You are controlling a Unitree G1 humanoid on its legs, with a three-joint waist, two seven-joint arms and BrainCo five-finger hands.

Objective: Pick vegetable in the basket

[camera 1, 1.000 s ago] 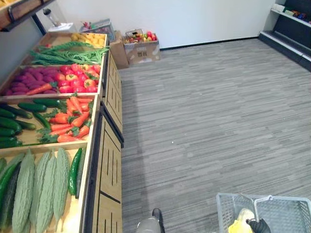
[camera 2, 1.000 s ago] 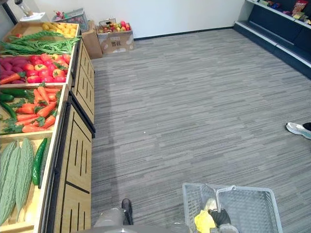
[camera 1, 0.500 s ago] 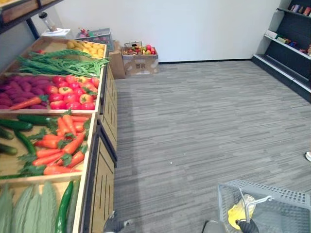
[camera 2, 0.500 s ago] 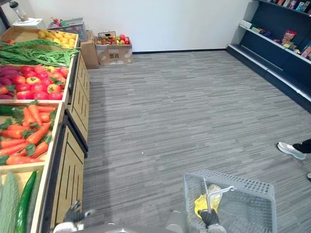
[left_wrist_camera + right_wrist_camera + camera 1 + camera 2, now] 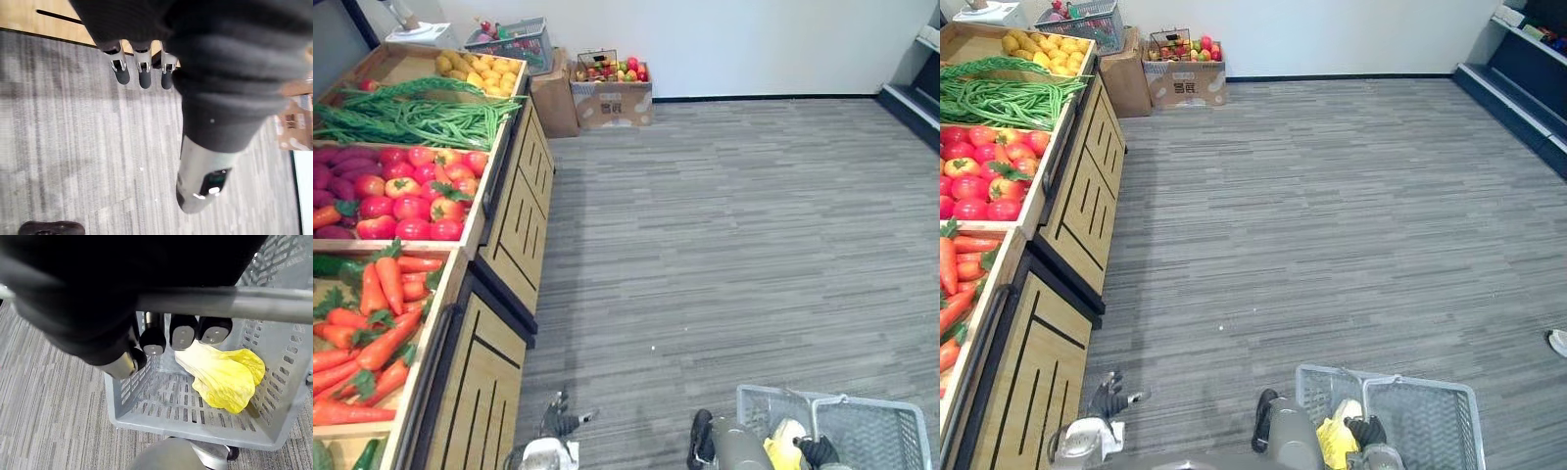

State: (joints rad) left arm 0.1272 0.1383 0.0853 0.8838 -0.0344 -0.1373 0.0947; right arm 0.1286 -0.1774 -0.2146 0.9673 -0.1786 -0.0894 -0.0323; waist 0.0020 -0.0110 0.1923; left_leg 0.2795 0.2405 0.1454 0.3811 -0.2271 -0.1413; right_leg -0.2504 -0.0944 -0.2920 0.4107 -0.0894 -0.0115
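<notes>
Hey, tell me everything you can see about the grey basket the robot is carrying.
The basket is light grey plastic, rectangular, with slotted walls and bottom and an open top. It hangs from a grey bar handle, which the right hand grips with curled fingers, at the robot's right side above the grey striped floor. Inside, a yellow leafy vegetable lies on the bottom against one wall.

Grey basket (image 5: pixel 195 417), yellow vegetable (image 5: pixel 222 378).
Basket walls perforated; floor (image 5: pixel 734 225) striped grey; carrots (image 5: pixel 374 323) orange, tomatoes (image 5: pixel 411 203) red, beans (image 5: pixel 411 115) green.
</notes>
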